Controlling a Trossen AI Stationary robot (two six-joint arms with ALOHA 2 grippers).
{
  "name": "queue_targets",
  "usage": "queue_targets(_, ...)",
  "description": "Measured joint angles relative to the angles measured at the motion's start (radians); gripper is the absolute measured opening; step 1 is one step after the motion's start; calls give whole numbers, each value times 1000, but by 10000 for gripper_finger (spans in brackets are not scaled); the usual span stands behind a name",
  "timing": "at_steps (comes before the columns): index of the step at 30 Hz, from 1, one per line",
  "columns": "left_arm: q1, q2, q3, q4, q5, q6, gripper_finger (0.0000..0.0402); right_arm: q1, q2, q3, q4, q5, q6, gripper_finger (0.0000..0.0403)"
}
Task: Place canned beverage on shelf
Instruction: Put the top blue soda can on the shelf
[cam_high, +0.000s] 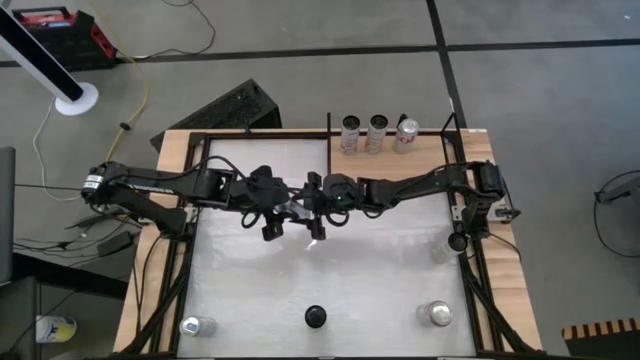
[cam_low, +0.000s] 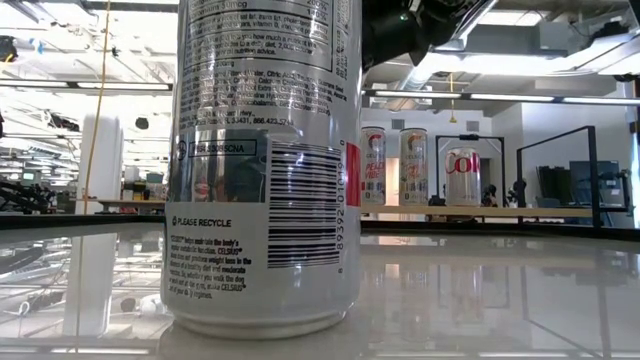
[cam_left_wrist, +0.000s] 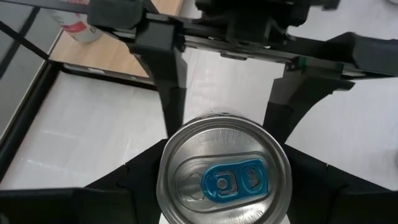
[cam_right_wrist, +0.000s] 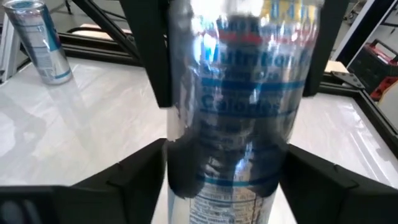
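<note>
Currently, the canned beverage (cam_left_wrist: 224, 176) is found close to the centre of the white tabletop (cam_high: 250, 290), a little toward 12 o'clock, where both arms meet. It is seen from above in the left wrist view, with its silver lid and blue pull tab facing up. In the low view another can's printed side and barcode are shown; the held can is above the glossy surface. It is held upright.

The left gripper (cam_left_wrist: 224, 186) is reached in from 9 o'clock and is closed on the can, with one dark finger (cam_left_wrist: 127, 186) set against each side of the body. The right gripper (cam_right_wrist: 227, 180) is reached in from 3 o'clock and is placed around the same can from the opposite side. Whether a grip is actually made by it cannot be told.

The shelf (cam_high: 432, 146), a light-wood panel edged with thin black rods, is located at about 1 o'clock on the table's far edge, well apart from the held can. Three cans (cam_high: 378, 132) are lined up on it side by side, all upright.

Four more cans are left on the tabletop: one (cam_high: 197, 326) at 3 o'clock, and one at 7 o'clock and one (cam_high: 435, 314) at 5 o'clock, both near the front edge. Between them, at 6 o'clock, a black-topped can stands.
</note>
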Motion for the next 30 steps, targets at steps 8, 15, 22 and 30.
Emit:
queue_targets(8,1,0,0,-2,-3,2,236,0,0,0,3,1,-18,243)
queue_targets(15,1,0,0,-2,-3,2,236,-7,0,0,1,0,-18,243)
queue_targets(22,1,0,0,-2,-3,1,236,-11,0,0,0,-1,-18,243)
queue_targets(30,1,0,0,-2,8,-2,243,-12,0,0,-2,-1,-17,243)
